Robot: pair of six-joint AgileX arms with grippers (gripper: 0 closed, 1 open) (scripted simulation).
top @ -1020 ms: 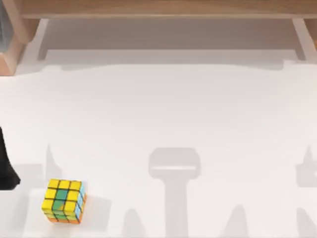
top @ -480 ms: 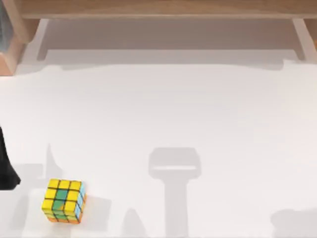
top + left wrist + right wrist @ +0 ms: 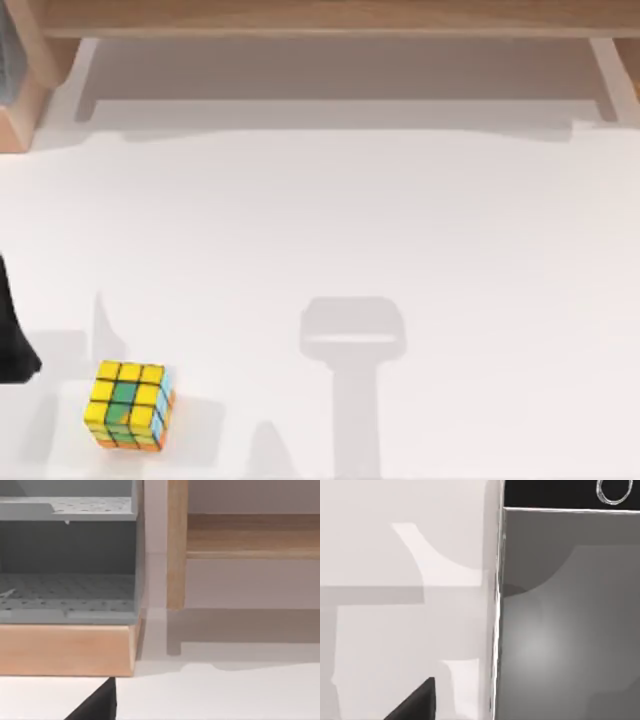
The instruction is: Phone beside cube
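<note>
The cube sits on the white table near the front left, yellow and green on top, with orange and light blue sides. In the right wrist view the phone lies flat on the table very close below the camera. Its grey screen is glossy, and the black bezel carries a round home button. A dark part of my right gripper shows over the bare table beside the phone's long edge. My left arm is parked at the table's left edge, behind the cube.
A wooden shelf frame runs along the back of the table. A grey perforated bin on a wooden base stands at the back left. A wooden post rises beside it.
The arm shadows at the top view's lower right have slid off and are gone. The cube and the left arm have not moved.
</note>
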